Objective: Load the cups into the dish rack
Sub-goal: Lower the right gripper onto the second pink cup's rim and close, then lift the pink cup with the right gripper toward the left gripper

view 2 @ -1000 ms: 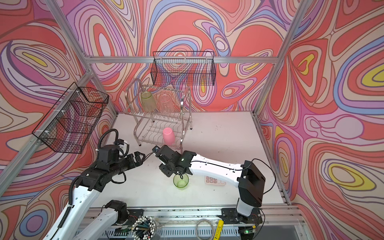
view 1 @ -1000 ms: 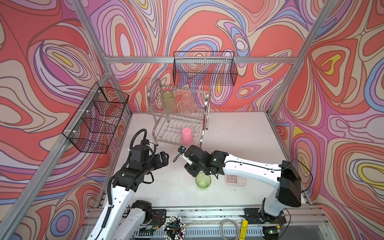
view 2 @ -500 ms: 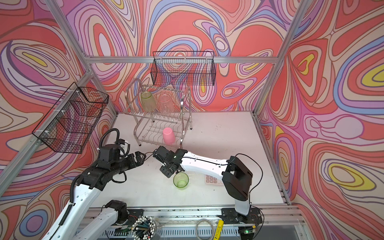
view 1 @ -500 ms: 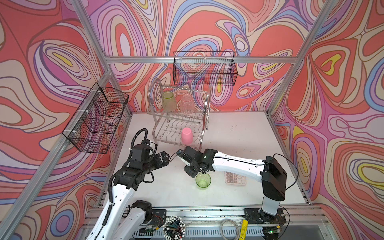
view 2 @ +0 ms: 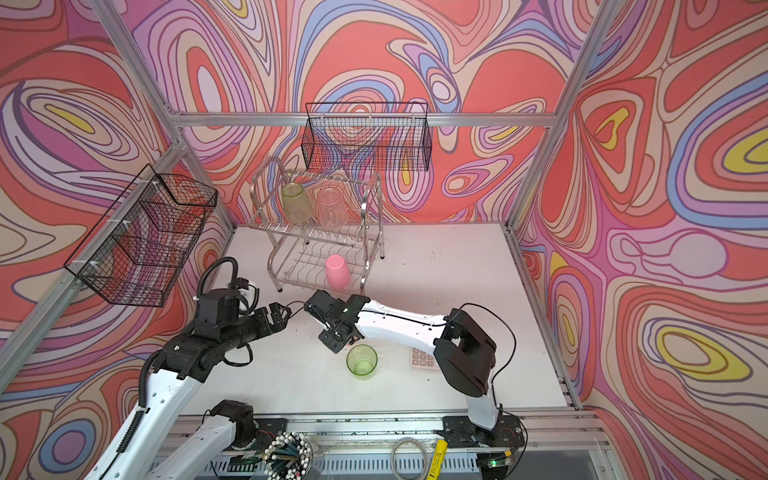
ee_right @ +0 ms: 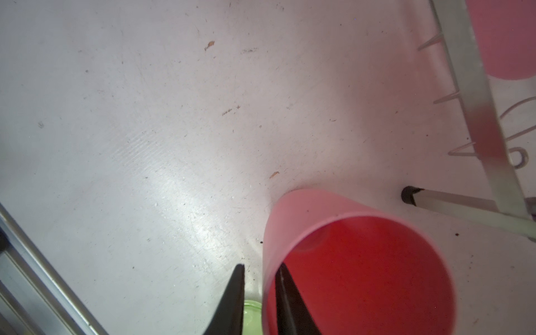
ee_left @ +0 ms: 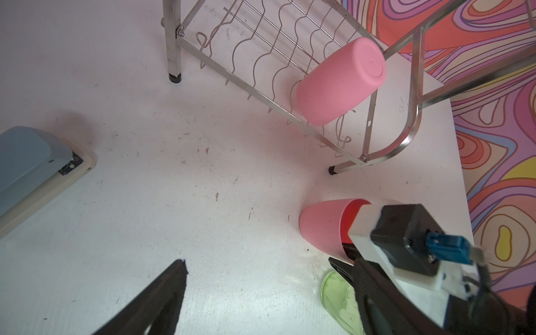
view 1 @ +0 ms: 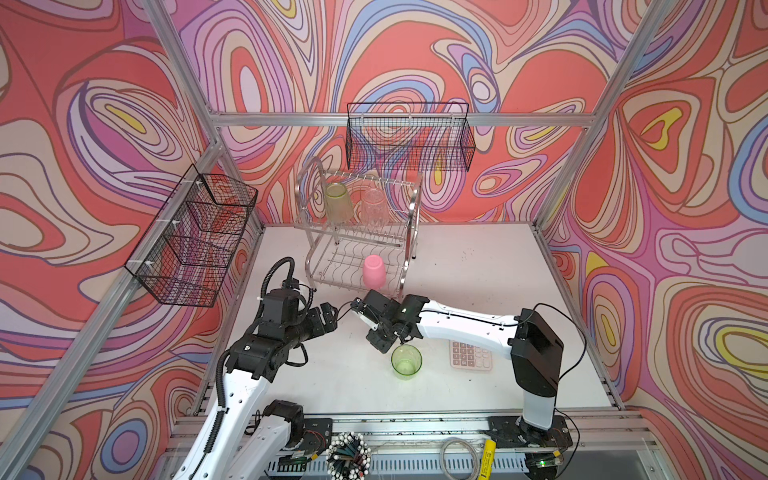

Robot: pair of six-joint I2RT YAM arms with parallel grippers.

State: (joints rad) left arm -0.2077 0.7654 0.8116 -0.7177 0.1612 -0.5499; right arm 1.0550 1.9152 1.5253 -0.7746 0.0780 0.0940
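A pink cup [ee_right: 290, 220] stands upright on the table by the dish rack's [view 1: 411, 216] front foot. My right gripper [ee_right: 260, 266] straddles its rim, one finger inside and one outside, jaws narrow, a slim gap left at the outer finger. In both top views that cup is hidden under the right gripper [view 1: 379, 336]. A green cup [view 1: 406, 361] stands upright just in front of it. The lower tier holds an upside-down pink cup [view 1: 373, 272]. On the upper tier are a green cup [view 1: 338, 203] and a clear ribbed cup [view 1: 374, 205]. My left gripper [ee_left: 256, 261] hangs open and empty to the left.
A calculator [view 1: 471, 353] lies right of the green cup. A grey and cream flat device [ee_left: 29, 162] lies on the table near my left gripper. Black mesh baskets hang on the back wall [view 1: 409, 137] and the left wall [view 1: 195, 237].
The right arm's elbow has swung in toward the front middle and its gripper has come down, with hardly any move sideways. The left arm has barely moved.
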